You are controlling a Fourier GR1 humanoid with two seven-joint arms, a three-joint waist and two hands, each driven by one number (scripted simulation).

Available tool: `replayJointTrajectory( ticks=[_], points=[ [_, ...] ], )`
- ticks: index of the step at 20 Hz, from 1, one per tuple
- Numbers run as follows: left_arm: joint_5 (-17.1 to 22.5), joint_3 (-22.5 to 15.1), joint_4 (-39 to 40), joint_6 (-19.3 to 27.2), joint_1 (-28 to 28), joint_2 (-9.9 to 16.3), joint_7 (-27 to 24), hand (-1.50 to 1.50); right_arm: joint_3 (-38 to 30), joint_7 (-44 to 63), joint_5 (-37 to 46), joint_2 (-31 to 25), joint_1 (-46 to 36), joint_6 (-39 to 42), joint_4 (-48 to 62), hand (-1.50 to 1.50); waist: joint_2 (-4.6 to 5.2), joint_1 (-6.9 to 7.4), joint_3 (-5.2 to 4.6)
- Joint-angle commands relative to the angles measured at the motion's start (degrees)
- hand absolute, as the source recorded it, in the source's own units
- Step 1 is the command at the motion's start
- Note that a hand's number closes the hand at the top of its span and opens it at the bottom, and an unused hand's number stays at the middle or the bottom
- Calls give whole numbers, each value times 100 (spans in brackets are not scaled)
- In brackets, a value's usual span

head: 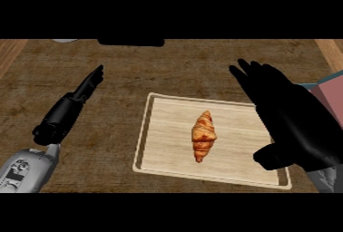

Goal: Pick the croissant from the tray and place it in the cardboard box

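Brown wood surface [167, 68] is carrying a pale tray [234, 170], croissant [203, 135] lying at its middle, untouched. Pink-and-blue thing [330, 88] is sitting at right edge. Right hand [295, 122] is hovering over tray's right rim, fingers straight, holding nothing; left hand [70, 106] is resting left, open, well apart from tray

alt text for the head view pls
A croissant lies in the middle of a pale wooden tray on a brown counter. The open right hand hangs over the tray's right edge; the open left hand is at left.
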Motion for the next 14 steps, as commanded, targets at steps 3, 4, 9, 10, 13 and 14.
replayJointTrajectory(
  ticks=[3,4,9,10,13,14],
  points=[
    [-12,27,-91,-6,-122,-33,149,0,880,1402,-504,868,-845,1668,603,-150,25,21,11],
    [-85,-10,41,0,-46,-57,-71,0,1048,1647,-580,1140,-943,1778,807,-150,40,64,-5],
    [15,17,100,-125,1,-74,-60,0,1515,2324,-690,2051,-1546,2089,1669,-150,15,21,2],
    [-98,4,161,-26,23,-108,-164,0,1462,2399,-942,2123,-1670,2280,1742,-150,5,-30,-1],
    [0,161,238,-162,-39,24,-179,0,1644,2532,-917,2612,-1885,2199,2535,-150,32,-22,7],
    [-144,48,223,10,-46,-117,-120,0,1524,2601,-1051,2732,-2063,2279,2791,-150,26,-32,8]
  ],
)
